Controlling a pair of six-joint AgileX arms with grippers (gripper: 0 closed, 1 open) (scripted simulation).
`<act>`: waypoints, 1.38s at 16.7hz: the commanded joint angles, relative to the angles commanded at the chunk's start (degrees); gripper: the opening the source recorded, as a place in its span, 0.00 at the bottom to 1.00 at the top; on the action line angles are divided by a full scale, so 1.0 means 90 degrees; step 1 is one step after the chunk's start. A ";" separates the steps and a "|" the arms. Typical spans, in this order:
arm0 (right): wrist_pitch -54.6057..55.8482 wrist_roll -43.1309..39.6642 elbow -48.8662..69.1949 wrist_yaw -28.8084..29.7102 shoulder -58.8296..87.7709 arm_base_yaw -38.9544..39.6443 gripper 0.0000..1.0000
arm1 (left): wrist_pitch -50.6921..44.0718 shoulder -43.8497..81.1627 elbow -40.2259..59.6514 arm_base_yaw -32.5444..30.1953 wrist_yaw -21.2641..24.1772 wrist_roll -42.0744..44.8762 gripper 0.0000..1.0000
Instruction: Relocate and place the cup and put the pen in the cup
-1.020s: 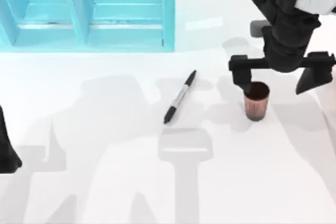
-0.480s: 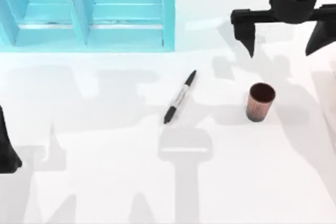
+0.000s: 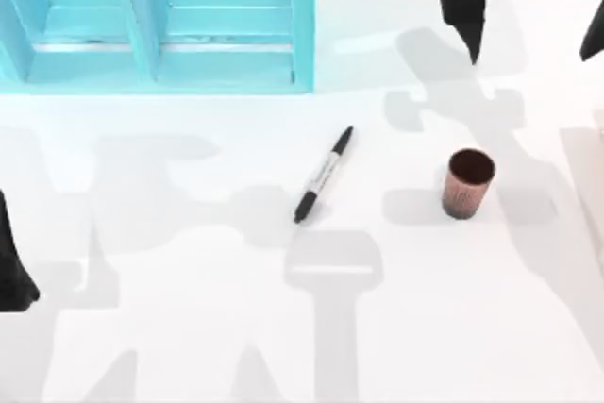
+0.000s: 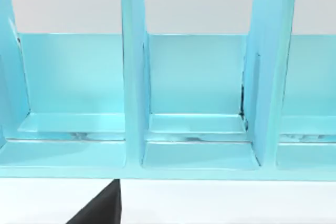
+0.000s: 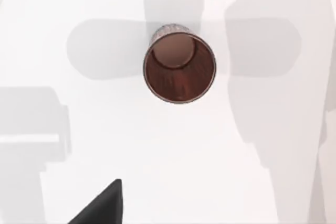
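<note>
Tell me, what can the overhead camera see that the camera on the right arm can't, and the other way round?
Top view alone: the pen lying flat on the table, the blue shelf unit at the back, the open right gripper raised near the far edge, and the left arm parked at the left edge. Right wrist view alone: straight down into the cup's reddish-brown interior. Both: the cup standing upright on the white table.

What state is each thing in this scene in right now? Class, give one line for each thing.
cup: upright on the table, mouth up, nothing inside, not held.
pen: lying flat on the table, capped, apart from the cup.
right hand: open, raised at the table's far right, holding nothing.
left arm: parked at the table's left edge.
blue rack: standing at the back, compartments bare.
</note>
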 joint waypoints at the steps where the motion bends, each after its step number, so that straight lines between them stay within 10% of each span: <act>1: 0.0000 0.0000 0.0000 0.0000 0.0000 0.0000 1.00 | 0.0000 0.0000 0.0000 0.0000 0.0000 0.0000 1.00; 23: 0.3229 0.3608 -0.1653 -0.0983 0.0972 0.1136 1.00 | 0.0000 0.0000 0.0000 0.0000 0.0000 0.0000 1.00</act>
